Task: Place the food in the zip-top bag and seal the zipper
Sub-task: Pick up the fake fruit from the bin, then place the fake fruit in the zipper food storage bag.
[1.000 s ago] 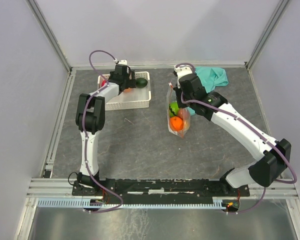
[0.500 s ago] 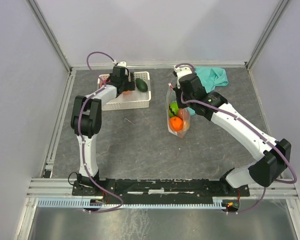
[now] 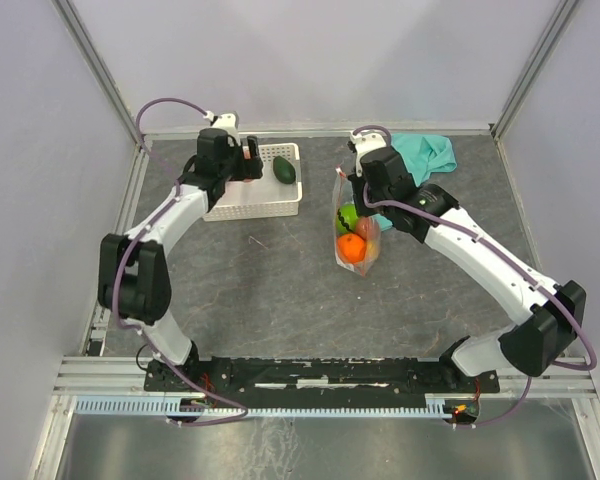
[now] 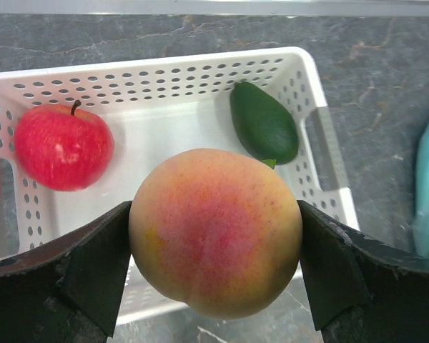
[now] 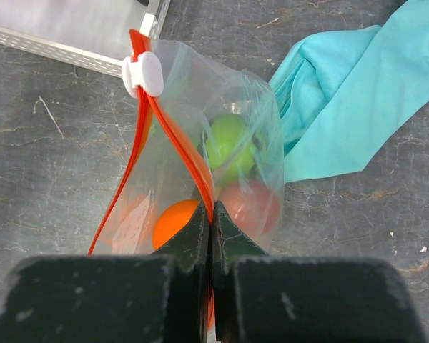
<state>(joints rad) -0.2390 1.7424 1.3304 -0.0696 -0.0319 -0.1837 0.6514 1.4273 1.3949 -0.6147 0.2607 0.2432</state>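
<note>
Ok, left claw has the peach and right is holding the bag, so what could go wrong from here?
The peach fills the left claw fully, while the zip-top bag opens only in a narrow V, so it may catch on the zipper. The right claw pinches just one lip; a push could pull it free. Fruits already inside leave little room.
</note>
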